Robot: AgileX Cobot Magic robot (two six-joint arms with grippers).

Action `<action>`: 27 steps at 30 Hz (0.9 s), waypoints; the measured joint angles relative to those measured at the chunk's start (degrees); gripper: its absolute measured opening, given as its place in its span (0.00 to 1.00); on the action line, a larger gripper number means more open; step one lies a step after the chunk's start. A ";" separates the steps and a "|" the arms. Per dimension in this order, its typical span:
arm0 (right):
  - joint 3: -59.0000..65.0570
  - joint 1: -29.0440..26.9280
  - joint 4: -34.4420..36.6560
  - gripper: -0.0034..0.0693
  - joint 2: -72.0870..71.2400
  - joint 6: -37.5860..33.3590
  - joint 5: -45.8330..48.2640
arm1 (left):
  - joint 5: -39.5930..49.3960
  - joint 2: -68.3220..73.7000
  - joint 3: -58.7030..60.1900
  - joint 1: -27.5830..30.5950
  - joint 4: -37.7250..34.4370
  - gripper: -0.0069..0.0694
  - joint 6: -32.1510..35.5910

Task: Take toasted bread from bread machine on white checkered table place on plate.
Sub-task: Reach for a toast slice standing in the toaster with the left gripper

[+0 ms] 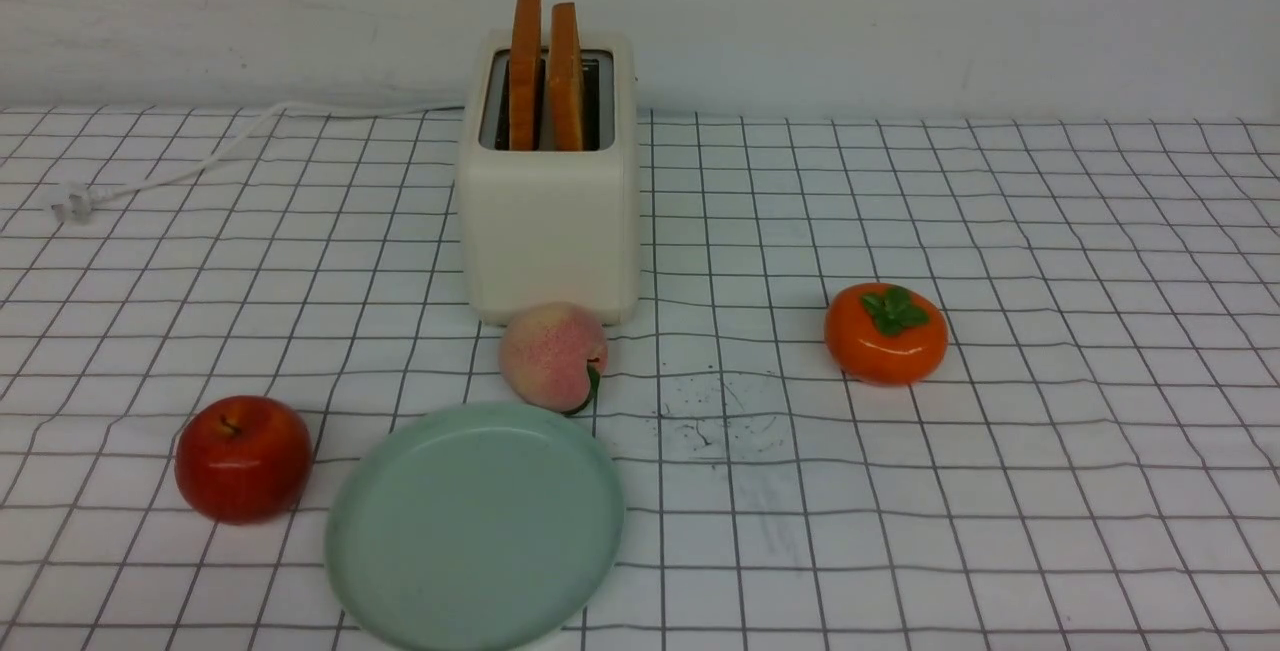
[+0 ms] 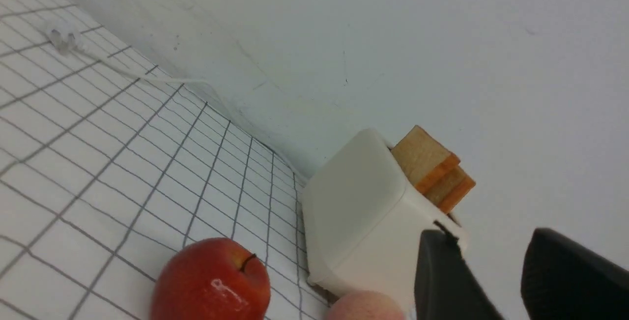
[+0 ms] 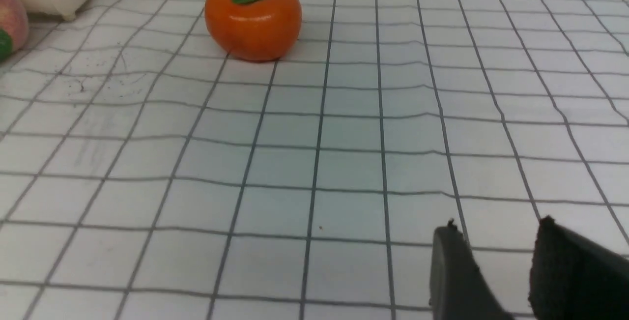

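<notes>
Left gripper [image 2: 486,244] first: its two dark fingers [image 2: 442,280] stand apart with nothing between them, just pale wall showing through the gap. From that wrist camera the bread machine [image 2: 354,212] sits right beyond the fingers. The toasted bread [image 2: 432,170] pokes out of its top, and a red apple [image 2: 211,280] and a sliver of a peach [image 2: 363,307] sit near it on the cloth. Right gripper [image 3: 497,234] is the same story: fingers parted, gripping nothing, over a bare stretch of the white checkered table [image 3: 314,162]. A persimmon [image 3: 253,17] sits well beyond it (glossy orange, green leafy cap).

In the front view the bread machine stands upper centre of the frame, back near the wall. Both slices of toasted bread stand upright side by side in its slots, their top halves sticking up above the grey panel. Its white cord [image 1: 230,146] trails off toward the left edge and ends in a plug [image 1: 70,201] lying on the cloth.

The peach sits just in front of the machine, right up against its base as far as I can tell. The plate [image 1: 475,526] is at lower centre-left, with its far rim just beside the peach. The apple is at lower left, close to the plate's left rim. The persimmon is right of centre, well apart from everything else.
</notes>
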 joint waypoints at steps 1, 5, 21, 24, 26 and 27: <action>0.06 0.00 1.11 0.38 0.00 1.07 -1.80 | -0.41 0.00 0.00 0.00 -2.45 0.40 -0.47; 0.06 0.00 5.39 0.38 0.00 6.52 -13.38 | -2.13 0.00 0.00 0.00 -11.13 0.40 -1.43; -30.14 7.93 0.71 0.05 21.84 14.67 9.45 | 18.58 19.67 -24.68 0.00 -5.73 0.07 17.31; -40.00 12.08 0.78 0.05 29.59 8.46 22.20 | 21.79 30.46 -31.25 0.00 -5.50 0.07 23.85; -45.69 14.36 1.20 0.05 34.20 5.62 28.06 | 23.05 35.39 -34.11 0.00 -5.50 0.07 26.67; -49.68 15.81 1.74 0.05 37.52 4.32 32.10 | 23.85 41.37 -37.64 0.00 -5.57 0.07 28.97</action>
